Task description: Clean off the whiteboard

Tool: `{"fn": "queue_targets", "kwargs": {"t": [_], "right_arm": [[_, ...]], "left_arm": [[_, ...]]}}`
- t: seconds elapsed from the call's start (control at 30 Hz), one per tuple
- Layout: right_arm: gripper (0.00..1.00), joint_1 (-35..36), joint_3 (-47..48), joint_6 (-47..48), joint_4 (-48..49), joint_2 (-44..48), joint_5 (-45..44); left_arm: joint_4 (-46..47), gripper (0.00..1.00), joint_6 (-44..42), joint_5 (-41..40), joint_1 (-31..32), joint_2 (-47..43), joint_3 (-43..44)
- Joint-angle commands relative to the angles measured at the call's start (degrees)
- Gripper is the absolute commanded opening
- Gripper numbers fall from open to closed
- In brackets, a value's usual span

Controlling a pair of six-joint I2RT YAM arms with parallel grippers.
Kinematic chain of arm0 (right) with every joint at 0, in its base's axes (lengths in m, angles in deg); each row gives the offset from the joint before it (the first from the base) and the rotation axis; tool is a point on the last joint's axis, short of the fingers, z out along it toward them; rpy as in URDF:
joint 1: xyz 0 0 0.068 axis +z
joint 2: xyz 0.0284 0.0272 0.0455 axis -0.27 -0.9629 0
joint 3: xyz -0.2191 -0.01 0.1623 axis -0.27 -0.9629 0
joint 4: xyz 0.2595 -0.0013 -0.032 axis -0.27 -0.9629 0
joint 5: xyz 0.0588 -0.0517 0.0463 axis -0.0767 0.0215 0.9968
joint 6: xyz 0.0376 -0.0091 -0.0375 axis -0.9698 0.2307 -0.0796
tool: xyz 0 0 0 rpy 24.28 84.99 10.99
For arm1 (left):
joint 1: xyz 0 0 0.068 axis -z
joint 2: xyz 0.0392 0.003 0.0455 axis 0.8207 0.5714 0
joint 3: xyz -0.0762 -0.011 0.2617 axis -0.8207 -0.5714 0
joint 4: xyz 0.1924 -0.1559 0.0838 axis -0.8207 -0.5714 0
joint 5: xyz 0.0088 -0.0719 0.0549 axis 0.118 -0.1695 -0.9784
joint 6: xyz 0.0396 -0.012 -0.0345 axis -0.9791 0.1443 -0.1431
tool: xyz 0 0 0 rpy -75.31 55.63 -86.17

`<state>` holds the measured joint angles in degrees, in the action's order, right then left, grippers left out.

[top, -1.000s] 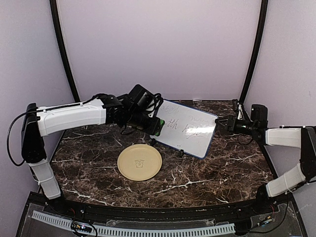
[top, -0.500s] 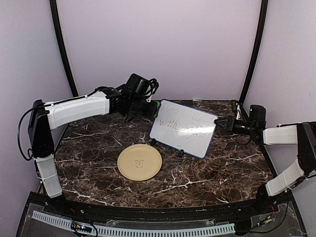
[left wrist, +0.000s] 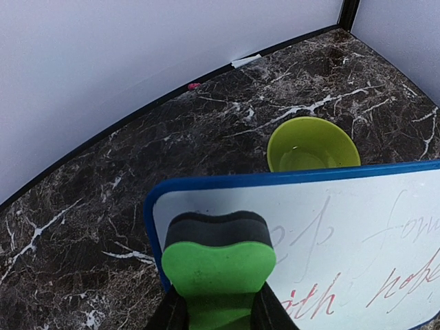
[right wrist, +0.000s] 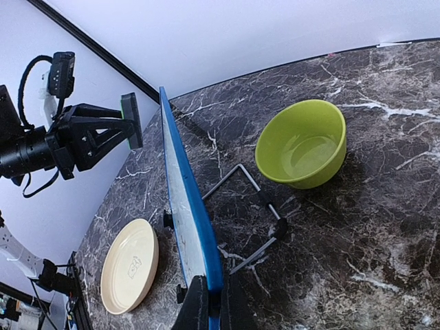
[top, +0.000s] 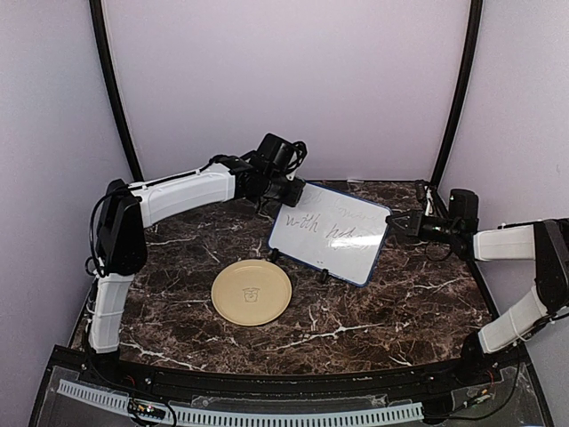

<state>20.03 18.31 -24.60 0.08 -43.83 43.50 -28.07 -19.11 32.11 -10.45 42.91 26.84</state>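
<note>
Left wrist: eraser (left wrist: 218, 260) is clamped by left gripper (left wrist: 218, 313) near whiteboard (left wrist: 344, 234) corner; whiteboard edge is clamped by right gripper (right wrist: 212, 306).

Glossy board and stone-look worktop, soft foam, matt plate.
The whiteboard (top: 331, 233) has a smooth, shiny white face in a blue plastic-looking frame, on thin dark wire feet (right wrist: 278, 227). The worktop (top: 400, 302) looks like polished dark marble with white veins. The eraser (left wrist: 218, 258) is spongy green foam, finely pitted, backed by a dark felt-like layer. The bowl (right wrist: 301, 144) is glossy green, the plate (top: 252, 292) matt tan.
</note>
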Motion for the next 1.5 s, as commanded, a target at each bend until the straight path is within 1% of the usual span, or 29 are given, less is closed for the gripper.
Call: {"fn": "queue_targets", "kwargs": {"t": [0.0,0.23,0.4,0.63,0.8,0.93,1.03,1.17,1.23,1.33,1.37,1.47], "right_arm": [[0.0,0.2,0.6,0.7,2.0,-0.6,0.6],[0.0,0.3,-0.4,1.9,1.6,0.3,-0.1],[0.0,0.4,-1.4,3.2,1.4,0.8,-0.9],[0.0,0.7,-0.8,3.6,0.9,0.5,-0.9],[0.0,0.6,-0.8,3.6,1.0,0.5,-0.7],[0.0,0.6,-0.8,3.6,1.3,0.6,-0.6],[0.0,0.7,-1.0,3.6,1.3,0.6,-0.6],[0.0,0.8,-1.1,3.7,1.2,0.8,-0.6],[0.0,0.8,-1.1,3.8,1.2,0.8,-0.7],[0.0,0.8,-1.1,3.9,1.1,0.8,-0.7],[0.0,0.8,-1.1,3.9,1.0,0.8,-0.8],[0.0,0.8,-1.1,3.9,0.9,0.7,-0.8]], "left_arm": [[-3.8,0.13,-0.9,-1.1,-1.2,1.6,4.8],[-6.1,0.11,-0.7,-0.4,-2.3,4.2,7.2],[-5.6,0.09,-0.7,1.3,-2.8,5.3,7.8],[-9.1,0.06,-0.7,4.7,-2.9,10.1,14.1],[-9.7,0.04,-0.5,5.9,-1.7,11.1,14.6],[-12.3,0.04,-2.4,5.2,0.1,12.3,16.2],[-14.3,0.04,-2.7,6.2,1.1,12.5,16.8],[-15.4,0.04,-3.2,6.0,1.4,12.5,16.7],[-16.0,0.03,-2.8,4.6,0.5,12.4,17.4],[-16.4,0.03,0.5,5.1,-2.2,11.8,18.3],[-16.1,0.03,1.0,5.2,-3.4,11.5,18.3],[-15.5,0.03,1.1,5.4,-4.3,11.3,19.0]]}}
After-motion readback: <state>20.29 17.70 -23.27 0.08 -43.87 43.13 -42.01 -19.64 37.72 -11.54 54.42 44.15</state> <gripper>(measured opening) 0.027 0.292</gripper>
